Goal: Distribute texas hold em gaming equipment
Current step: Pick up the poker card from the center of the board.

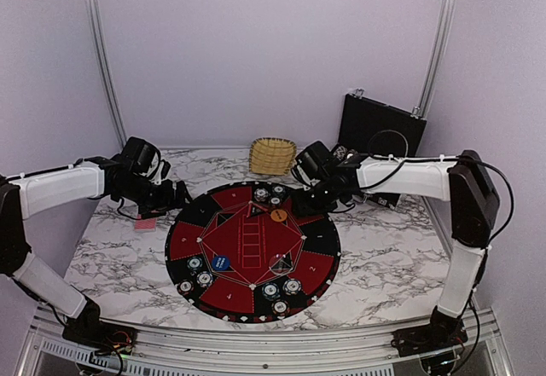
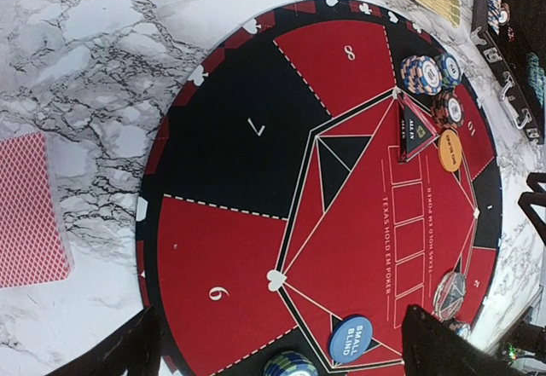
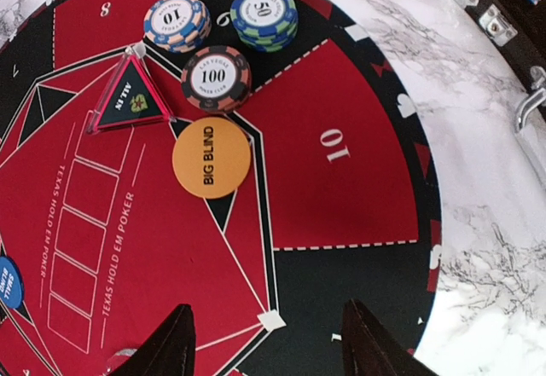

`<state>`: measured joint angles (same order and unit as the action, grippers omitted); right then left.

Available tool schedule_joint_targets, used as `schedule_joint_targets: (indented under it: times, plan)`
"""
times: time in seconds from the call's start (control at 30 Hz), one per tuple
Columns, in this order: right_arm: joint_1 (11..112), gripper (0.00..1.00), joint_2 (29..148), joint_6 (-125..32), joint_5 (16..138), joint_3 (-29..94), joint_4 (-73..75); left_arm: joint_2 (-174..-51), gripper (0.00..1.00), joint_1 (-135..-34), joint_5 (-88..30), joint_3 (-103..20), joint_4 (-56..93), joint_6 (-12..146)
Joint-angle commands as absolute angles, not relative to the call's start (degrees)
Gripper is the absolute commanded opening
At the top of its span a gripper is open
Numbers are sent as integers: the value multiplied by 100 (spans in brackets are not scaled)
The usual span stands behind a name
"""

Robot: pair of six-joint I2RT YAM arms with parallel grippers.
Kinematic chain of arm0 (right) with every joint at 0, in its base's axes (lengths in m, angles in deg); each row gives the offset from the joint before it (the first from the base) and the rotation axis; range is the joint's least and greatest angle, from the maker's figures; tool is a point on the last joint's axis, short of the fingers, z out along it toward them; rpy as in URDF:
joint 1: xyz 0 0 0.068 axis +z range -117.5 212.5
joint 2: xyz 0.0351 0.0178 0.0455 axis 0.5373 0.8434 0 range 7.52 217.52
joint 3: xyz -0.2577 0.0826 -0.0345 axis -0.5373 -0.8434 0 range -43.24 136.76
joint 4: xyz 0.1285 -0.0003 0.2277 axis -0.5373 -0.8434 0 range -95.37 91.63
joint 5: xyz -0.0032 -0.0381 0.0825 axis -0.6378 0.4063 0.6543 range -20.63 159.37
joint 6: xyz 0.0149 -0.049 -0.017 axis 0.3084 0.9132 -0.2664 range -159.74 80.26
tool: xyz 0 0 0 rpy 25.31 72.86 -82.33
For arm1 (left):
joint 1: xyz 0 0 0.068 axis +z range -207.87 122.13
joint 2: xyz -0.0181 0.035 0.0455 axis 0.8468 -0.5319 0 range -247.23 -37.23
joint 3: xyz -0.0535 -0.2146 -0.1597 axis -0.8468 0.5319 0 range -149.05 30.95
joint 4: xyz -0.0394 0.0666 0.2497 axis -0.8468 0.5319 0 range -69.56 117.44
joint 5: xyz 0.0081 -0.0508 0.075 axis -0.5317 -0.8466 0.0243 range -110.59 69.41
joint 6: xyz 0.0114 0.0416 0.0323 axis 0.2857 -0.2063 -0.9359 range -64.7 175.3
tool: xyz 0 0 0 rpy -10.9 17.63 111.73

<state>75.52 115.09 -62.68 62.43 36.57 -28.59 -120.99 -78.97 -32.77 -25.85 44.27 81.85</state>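
Three chip stacks sit near the mat's section 10, beside an orange "big blind" disc and a triangular "all in" marker. My right gripper hovers open over the mat just short of them, nothing between its fingers. The blue "small blind" disc lies by section 6. My left gripper stands wide open and empty above that section. The red-backed cards lie on the marble left of the mat. More chip stacks sit along the mat's near edge.
The round black-and-red numbered mat covers the middle of the marble table. A wicker basket stands behind it. An open black case holding more chips sits at the back right, close to the right arm.
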Motion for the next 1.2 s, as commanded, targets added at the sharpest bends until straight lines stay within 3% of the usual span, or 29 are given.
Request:
schedule_joint_targets:
  times: [0.0, 0.63, 0.9, 1.17]
  plan:
    - [7621, 57, 11034, -6367, 6132, 3347, -2570, -11907, 99, -8000, -3076, -2522, 4481, 8336]
    - [7623, 58, 9985, -6545, 6048, 2490, -2268, -11472, 99, -7887, -1927, -2267, 4941, 8457]
    - [7538, 61, 9814, -6531, 5948, 2449, -1817, -11955, 99, -7354, -1884, -2479, 5028, 7900]
    - [7035, 61, 9632, -6205, 6832, 2233, -878, -12560, 99, -7075, -1621, -2649, 5037, 7305]
